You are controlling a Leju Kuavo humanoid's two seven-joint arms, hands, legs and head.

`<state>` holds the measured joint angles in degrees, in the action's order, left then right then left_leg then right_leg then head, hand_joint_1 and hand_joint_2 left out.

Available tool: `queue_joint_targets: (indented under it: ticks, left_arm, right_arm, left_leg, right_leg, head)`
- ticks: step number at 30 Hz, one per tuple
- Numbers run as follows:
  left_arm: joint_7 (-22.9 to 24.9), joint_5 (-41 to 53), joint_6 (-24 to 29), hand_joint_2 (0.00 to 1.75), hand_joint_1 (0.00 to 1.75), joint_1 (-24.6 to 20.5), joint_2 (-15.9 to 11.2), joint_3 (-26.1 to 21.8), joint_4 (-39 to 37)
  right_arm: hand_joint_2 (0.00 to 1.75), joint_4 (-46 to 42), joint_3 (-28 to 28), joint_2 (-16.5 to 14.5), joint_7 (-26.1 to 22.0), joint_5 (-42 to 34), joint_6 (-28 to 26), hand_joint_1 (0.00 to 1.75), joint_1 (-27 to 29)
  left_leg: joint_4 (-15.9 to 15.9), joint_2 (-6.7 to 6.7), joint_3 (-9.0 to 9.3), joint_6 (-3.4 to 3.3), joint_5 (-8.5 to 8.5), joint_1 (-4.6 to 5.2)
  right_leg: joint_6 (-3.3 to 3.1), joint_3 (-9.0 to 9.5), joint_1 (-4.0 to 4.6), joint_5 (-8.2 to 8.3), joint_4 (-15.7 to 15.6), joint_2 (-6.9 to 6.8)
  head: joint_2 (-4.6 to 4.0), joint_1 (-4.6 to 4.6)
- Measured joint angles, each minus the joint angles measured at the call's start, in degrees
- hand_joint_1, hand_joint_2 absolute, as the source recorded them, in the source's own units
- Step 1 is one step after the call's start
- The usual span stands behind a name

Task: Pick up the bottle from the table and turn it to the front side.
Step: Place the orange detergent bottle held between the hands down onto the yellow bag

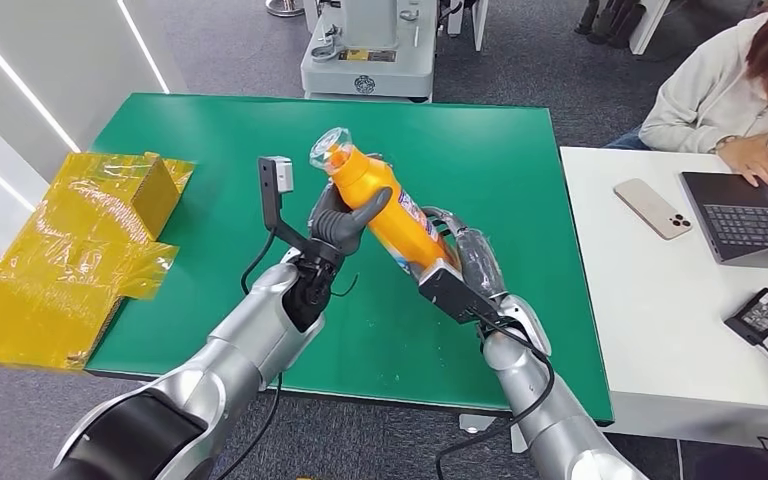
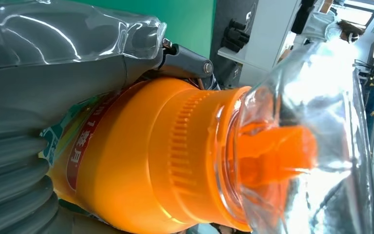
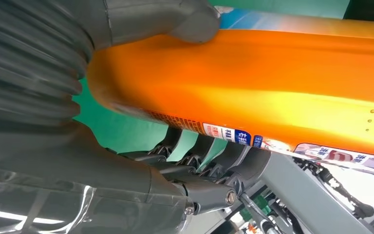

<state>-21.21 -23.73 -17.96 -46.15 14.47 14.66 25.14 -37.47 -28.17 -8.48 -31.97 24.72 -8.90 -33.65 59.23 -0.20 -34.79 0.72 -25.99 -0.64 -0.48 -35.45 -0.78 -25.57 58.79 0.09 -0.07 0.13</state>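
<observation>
An orange bottle (image 1: 385, 205) with a clear plastic wrap over its orange cap is held tilted above the green table (image 1: 500, 150), cap end pointing up and to the far left. My left hand (image 1: 345, 222) grips its upper body just below the neck. My right hand (image 1: 460, 255) holds its lower end from underneath. The left wrist view has the bottle's shoulder (image 2: 165, 161) and wrapped cap close up, against my left hand (image 2: 39, 92). In the right wrist view the bottle's body (image 3: 272, 87) lies across my right hand (image 3: 141, 161), thumb on top and fingers below.
A crumpled yellow plastic-wrapped box (image 1: 80, 250) lies at the table's left edge. A white desk (image 1: 660, 300) to the right carries a phone (image 1: 652, 208), a laptop (image 1: 750, 215) and a charger, with a person (image 1: 730, 80) seated there. A grey machine base (image 1: 368, 55) stands beyond the table.
</observation>
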Motion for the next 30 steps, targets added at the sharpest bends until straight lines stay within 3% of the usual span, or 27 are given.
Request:
queue_joint_targets:
  ticks: [1,3,5,18,27,30]
  left_arm:
    - [0.07,-0.13,-0.22,1.75,1.75,0.02,-0.05,-0.01,-0.01]
    - [0.11,-0.32,-0.49,1.75,1.75,0.07,-0.11,-0.01,-0.01]
    - [0.07,-0.42,-0.66,1.75,1.75,0.09,-0.14,-0.01,-0.01]
    - [-3.94,4.38,4.23,1.75,1.75,0.5,-1.22,0.03,0.69]
    - [-10.41,19.61,18.65,1.75,1.75,0.97,-3.67,1.58,3.09]
    - [-11.08,21.95,20.5,1.75,1.75,1.04,-4.34,2.57,4.2]
  right_arm:
    - [1.75,-0.04,0.05,0.0,0.0,0.05,0.0,1.48,0.03]
    - [1.75,-0.25,0.22,0.0,0.01,0.17,0.02,0.65,0.17]
    - [1.75,-0.63,0.4,0.0,0.0,0.3,0.04,0.0,0.44]
    - [1.75,-11.52,4.15,2.23,-1.1,-2.26,2.09,0.0,6.81]
    - [1.75,-25.64,4.74,5.05,-1.13,-3.78,2.98,0.0,14.29]
    - [1.75,-28.79,4.74,5.49,-1.13,-3.78,2.99,0.0,15.64]
  left_leg:
    - [0.0,0.0,0.0,0.0,0.0,0.0]
    - [0.0,0.0,0.0,0.0,0.0,0.0]
    - [0.0,-0.01,0.0,0.0,0.0,0.0]
    - [0.0,-0.01,-0.01,-0.01,-0.01,0.0]
    - [-0.01,-0.01,-0.01,-0.01,-0.01,0.0]
    - [-0.01,-0.01,-0.01,-0.01,-0.01,0.0]
  right_leg:
    - [0.0,0.0,0.0,0.0,0.0,0.0]
    - [0.0,0.0,0.0,0.0,0.0,0.0]
    - [0.0,0.0,0.0,0.0,0.0,0.0]
    - [0.0,0.0,0.0,0.0,0.0,-0.01]
    - [0.01,-0.01,0.0,-0.02,0.0,-0.01]
    - [0.01,-0.01,0.0,-0.02,0.0,-0.01]
  head:
    - [0.0,0.0]
    - [0.0,0.0]
    - [0.0,0.0]
    - [0.0,0.01]
    - [0.0,0.0]
    - [0.0,0.0]
